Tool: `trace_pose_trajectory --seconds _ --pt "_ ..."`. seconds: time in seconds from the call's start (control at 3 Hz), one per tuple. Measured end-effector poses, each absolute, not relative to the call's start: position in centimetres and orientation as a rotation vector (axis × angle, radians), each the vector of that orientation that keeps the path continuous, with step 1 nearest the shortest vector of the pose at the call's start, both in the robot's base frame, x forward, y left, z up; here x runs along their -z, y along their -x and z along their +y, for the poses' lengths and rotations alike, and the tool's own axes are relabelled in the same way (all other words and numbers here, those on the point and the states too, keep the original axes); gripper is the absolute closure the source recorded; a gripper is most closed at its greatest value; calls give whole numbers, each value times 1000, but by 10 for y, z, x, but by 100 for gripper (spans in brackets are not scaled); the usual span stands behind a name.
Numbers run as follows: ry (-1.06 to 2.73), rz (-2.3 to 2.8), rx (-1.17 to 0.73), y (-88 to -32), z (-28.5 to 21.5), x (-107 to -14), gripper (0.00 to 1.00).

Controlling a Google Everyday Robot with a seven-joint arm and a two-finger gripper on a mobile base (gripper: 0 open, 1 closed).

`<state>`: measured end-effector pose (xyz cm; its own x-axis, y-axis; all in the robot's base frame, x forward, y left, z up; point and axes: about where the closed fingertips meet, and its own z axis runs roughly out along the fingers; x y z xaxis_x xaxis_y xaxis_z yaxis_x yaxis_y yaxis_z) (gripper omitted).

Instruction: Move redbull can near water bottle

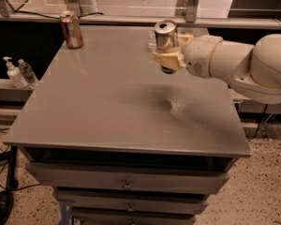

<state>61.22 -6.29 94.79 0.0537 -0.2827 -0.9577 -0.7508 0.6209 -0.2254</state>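
claw (167,59) clamped on upright slim silver-blue redbull can (165,35), held off the grey worktop (98,102); clear crinkled plastic water bottle (151,40) lies just behind it, largely hidden.

the gripper (166,60) clasps the redbull can (165,33) at upper centre, its arm (246,67) filling the upper right. the grey table (98,107) lies open across centre and lower frame; a brown can (71,29) stands upper left.
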Motion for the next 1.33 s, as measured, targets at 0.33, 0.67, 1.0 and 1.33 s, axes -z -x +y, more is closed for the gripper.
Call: trace_pose_trajectory --seconds 0.33,0.67,1.0,1.33 --pt "834 1510 -321 -631 -118 -971 100" --pt "787 1479 -255 -654 -159 -984 100" --pt "769 1456 -231 -683 -181 -989 100" --pt "750 1445 -220 -709 -193 -987 100"
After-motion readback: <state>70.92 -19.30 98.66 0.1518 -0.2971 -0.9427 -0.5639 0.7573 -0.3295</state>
